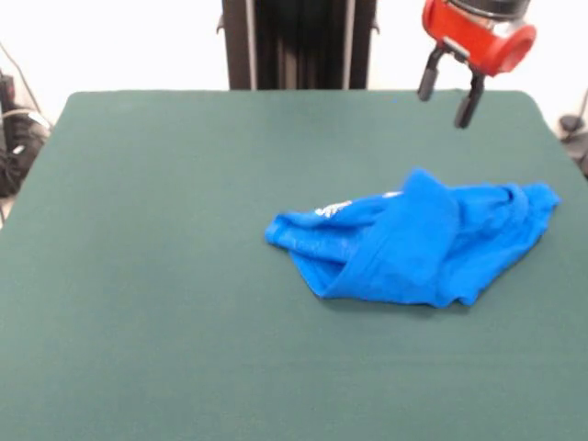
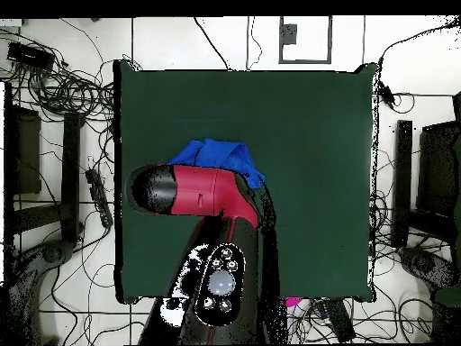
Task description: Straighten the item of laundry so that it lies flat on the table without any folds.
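Front view: we find the shirt [image 1: 415, 243] lying right of centre on the bench [image 1: 165, 276], bunched into a crumpled heap, with one broad flap folded over the middle and ridges of cloth gathered toward its right end. Only a scrap of white print peeks out near its upper left; the rest is buried in folds. The gripper [image 1: 450, 96] hangs above the far right part of the bench, well clear of the cloth, fingers [image 1: 468, 107] spread apart and holding nothing. Overhead view: the arm [image 2: 194, 191] covers much of the shirt [image 2: 216, 153]; we see only a blue bunch past it, on the bench [image 2: 315, 135] left of centre. The gripper itself is hidden here. Our judgement: nothing of the straightening is done yet; the whole spreading out remains, flap, sleeves and hem alike.
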